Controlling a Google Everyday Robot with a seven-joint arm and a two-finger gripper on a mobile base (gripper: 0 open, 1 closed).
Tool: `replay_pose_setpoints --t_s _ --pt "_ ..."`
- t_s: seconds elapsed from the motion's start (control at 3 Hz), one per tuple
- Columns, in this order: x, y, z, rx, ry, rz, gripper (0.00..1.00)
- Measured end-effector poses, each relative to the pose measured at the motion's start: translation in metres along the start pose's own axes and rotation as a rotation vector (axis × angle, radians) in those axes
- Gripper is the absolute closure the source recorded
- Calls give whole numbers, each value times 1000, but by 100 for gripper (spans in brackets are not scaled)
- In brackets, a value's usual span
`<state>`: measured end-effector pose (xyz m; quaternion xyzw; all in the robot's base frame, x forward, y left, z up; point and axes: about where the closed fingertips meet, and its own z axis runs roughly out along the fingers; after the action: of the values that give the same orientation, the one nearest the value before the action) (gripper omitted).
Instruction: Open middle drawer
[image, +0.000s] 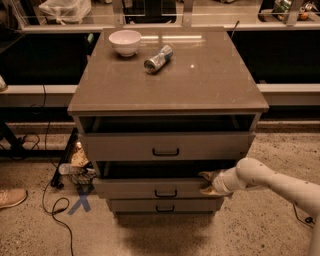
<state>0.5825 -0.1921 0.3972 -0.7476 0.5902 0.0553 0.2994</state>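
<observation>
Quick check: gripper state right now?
Gripper: partly open and closing, fingers at the right end of the middle drawer front, no grasp visible.

Middle drawer (130, 188) grey, black handle, partly open; hand (208, 183) at right end

White bowl (125, 41) and a tipped can (158, 58) on the cabinet top (200, 85); 1 shoe (11, 197) at left

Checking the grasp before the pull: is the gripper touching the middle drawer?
Touching. The camera view shows the gripper set against the right end of the middle drawer front, overlapping its top edge with no gap visible.
</observation>
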Motion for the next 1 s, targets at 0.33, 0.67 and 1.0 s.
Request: replay_pose_setpoints --t_s 0.33,0.67,1.0 --pt "-3 -3 -6 0 0 0 89" --pt "-4 -3 -8 0 0 0 100" --pt "-4 -2 -10 3 3 4 100"
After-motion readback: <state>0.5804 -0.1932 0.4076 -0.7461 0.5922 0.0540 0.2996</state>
